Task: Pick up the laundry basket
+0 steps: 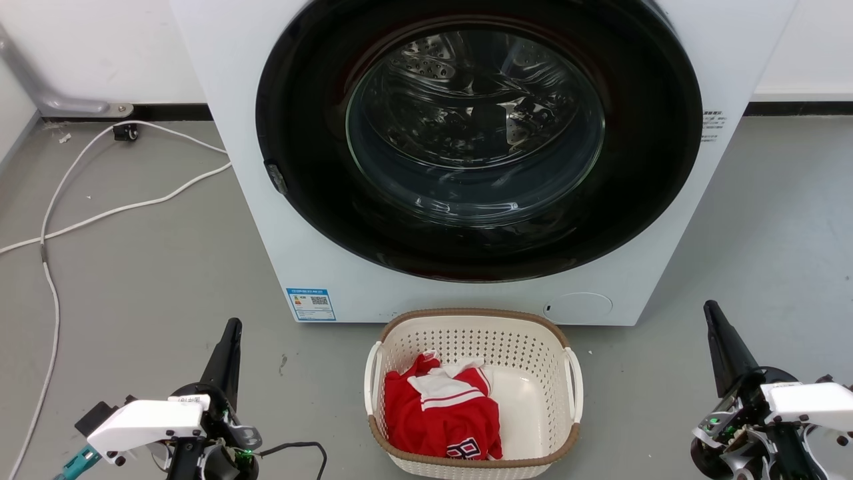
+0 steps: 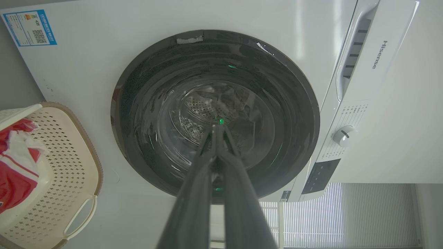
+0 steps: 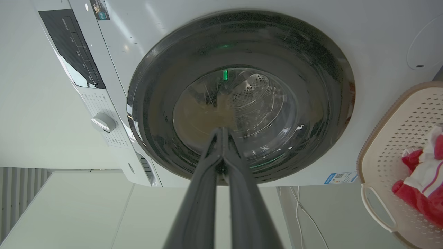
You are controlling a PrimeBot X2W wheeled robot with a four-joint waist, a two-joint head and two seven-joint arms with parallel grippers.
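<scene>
The laundry basket (image 1: 526, 347) is cream-white, perforated, with a brown rim and two white side handles. It stands on the grey floor right before the washing machine, with a red and white garment (image 1: 443, 413) inside. The basket (image 2: 65, 166) shows at the left wrist view's left edge, and the same basket (image 3: 398, 138) at the right wrist view's right edge. My left gripper (image 1: 233, 324) is held high at the basket's left, shut and empty, its tips (image 2: 217, 127) meeting. My right gripper (image 1: 709, 305) sits at the basket's right, also shut on nothing, tips (image 3: 221, 129) together. Both stand apart from the basket.
A white front-loading washing machine (image 1: 306, 253) with a closed dark round door (image 1: 476, 140) rises just behind the basket. White cables (image 1: 50, 280) run over the floor at the left. Bare grey floor lies on both sides of the basket.
</scene>
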